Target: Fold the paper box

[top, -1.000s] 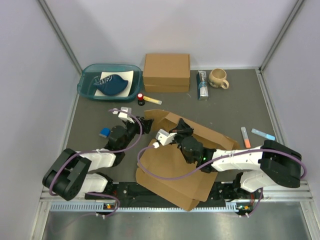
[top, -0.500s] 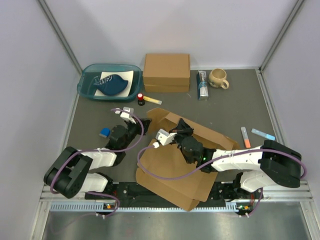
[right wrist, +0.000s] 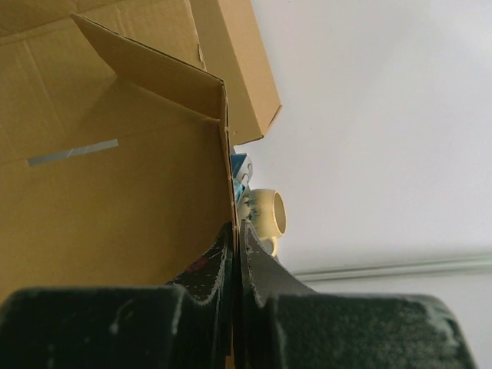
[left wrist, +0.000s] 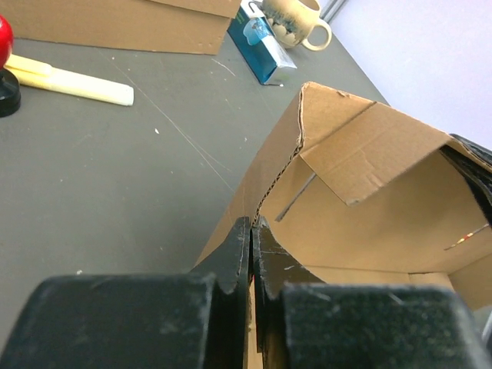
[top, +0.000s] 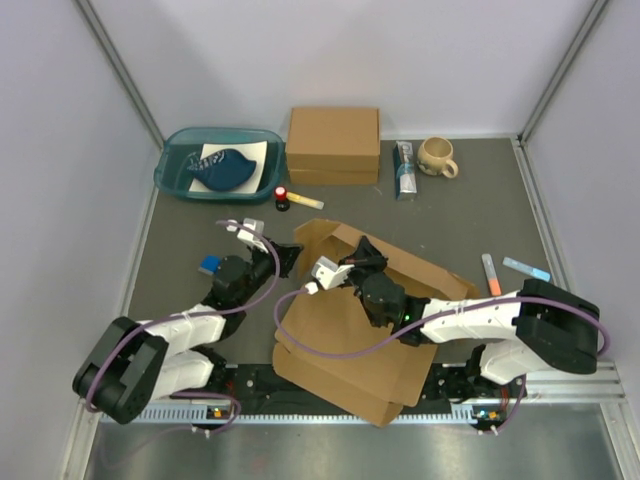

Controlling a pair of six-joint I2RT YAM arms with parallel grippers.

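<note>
Two claws are clenched on cardboard: the left claw (left wrist: 251, 231) is pinched on a raised wall's rim of the paper box (top: 345, 340), the right claw (right wrist: 234, 231) on an upright flap's edge. The box is spread half-folded on the grey worktop (top: 460, 215), between the arms.

A teal tray (top: 170, 181) sits at the upper left of the grey bench (top: 450, 220), holding a dark blue object (top: 222, 168) and a white sheet (top: 243, 150). Right of it stands a closed cardboard box (top: 333, 140), then a blue packet (top: 405, 170) and a beige mug (top: 436, 156). Below the box lie a red-capped item (top: 282, 193) and a pale yellow stick (top: 306, 202). A small blue piece (top: 209, 265) lies at the left; an orange-tipped pen (top: 490, 273) and a light blue strip (top: 526, 268) lie at the right.
</note>
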